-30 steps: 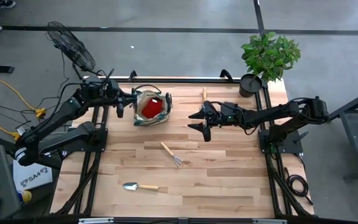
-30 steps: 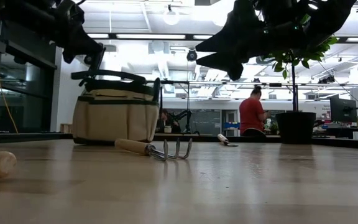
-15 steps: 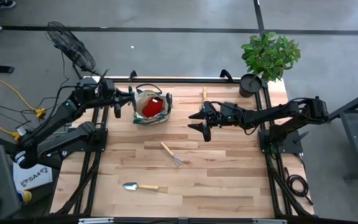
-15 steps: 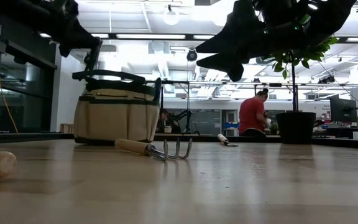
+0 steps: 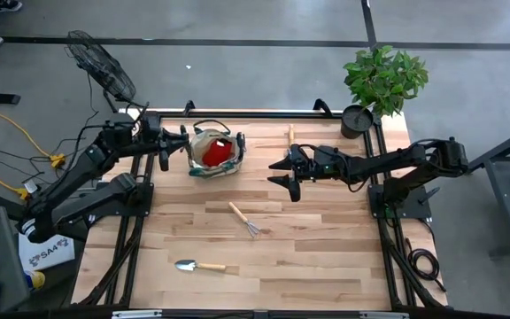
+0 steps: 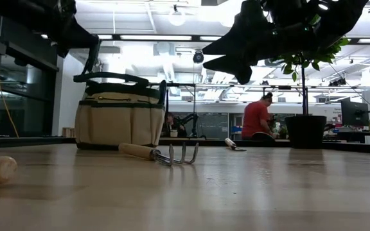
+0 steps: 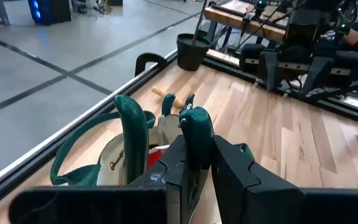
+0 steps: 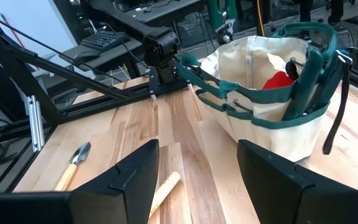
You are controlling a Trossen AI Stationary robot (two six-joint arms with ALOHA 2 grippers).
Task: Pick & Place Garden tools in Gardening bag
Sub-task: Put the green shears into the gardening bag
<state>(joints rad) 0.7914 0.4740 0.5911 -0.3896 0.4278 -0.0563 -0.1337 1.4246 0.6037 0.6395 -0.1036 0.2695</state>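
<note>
- The gardening bag sits at the table's far left.
- A hand rake lies mid-table.
- A trowel lies nearer the front edge.

A wooden-slat table in a black frame fills the middle of the high view. A potted green plant in a black pot stands at the table's upper right corner. A black standing fan is on the grey floor at upper left, with a yellow cable below it. In the low view, a person in a red shirt stands in the room right of centre.
</note>
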